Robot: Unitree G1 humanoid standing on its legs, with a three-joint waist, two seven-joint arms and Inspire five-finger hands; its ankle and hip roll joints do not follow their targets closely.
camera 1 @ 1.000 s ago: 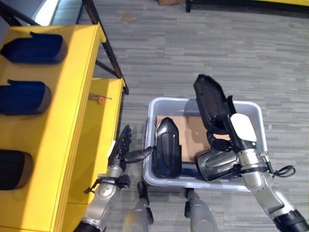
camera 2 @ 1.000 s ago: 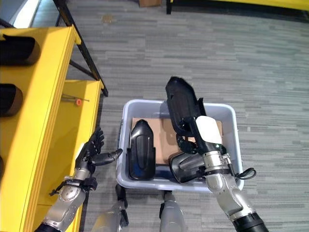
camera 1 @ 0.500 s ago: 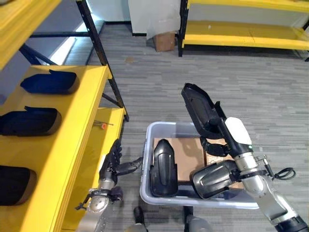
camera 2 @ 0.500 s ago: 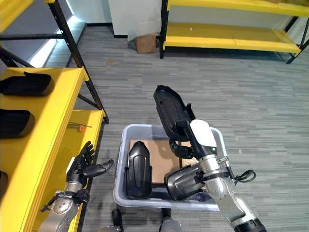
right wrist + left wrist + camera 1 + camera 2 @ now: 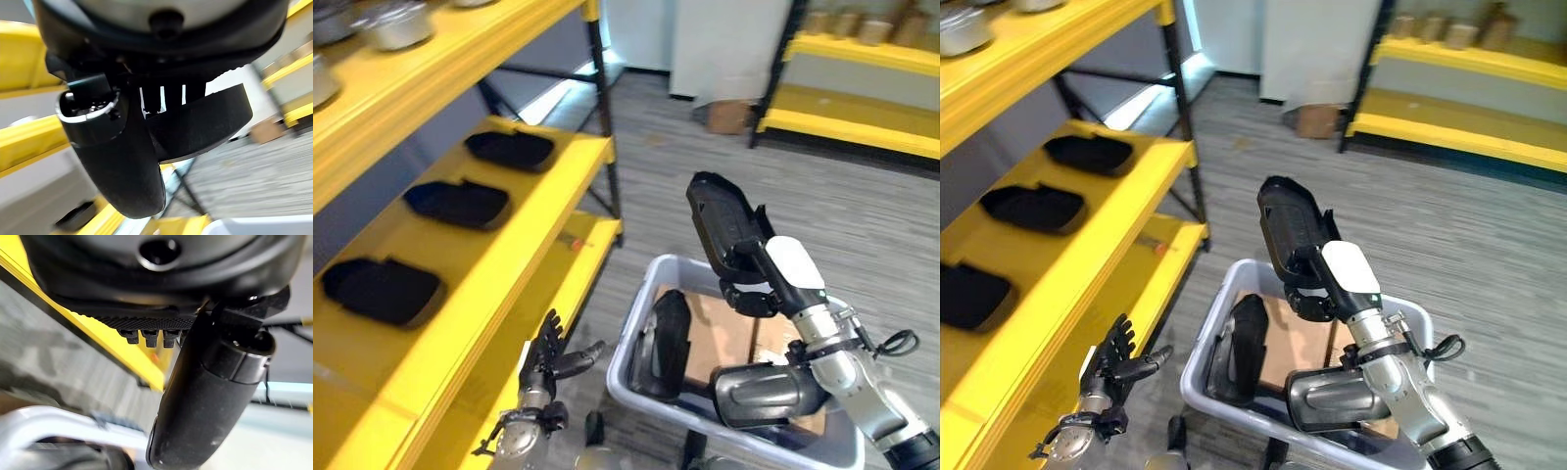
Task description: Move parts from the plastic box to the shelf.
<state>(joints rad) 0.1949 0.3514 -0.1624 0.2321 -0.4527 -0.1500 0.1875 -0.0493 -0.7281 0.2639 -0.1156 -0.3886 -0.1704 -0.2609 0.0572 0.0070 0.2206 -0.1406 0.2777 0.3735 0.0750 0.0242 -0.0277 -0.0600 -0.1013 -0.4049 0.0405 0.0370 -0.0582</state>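
My right hand (image 5: 756,281) is shut on a long black moulded part (image 5: 722,227), held tilted above the grey plastic box (image 5: 637,338). That same part (image 5: 205,122) shows past the thumb in the right wrist view. Inside the box one black part (image 5: 671,341) stands on edge at the left and another (image 5: 766,394) lies at the front, both on brown cardboard (image 5: 720,328). The yellow shelf (image 5: 524,211) to my left bears three black parts (image 5: 460,203). Down between shelf and box is my left hand (image 5: 548,357), open and holding nothing.
An upper shelf board carries metal pots (image 5: 396,24). A small red-tipped item (image 5: 573,242) lies on the lower board. Across the grey floor stand another yellow rack (image 5: 862,88) and a cardboard carton (image 5: 729,116).
The whole picture has shifted as the camera tipped up, bringing more of the shelf into view. My right hand still holds the part above the box; the left hand stays low.
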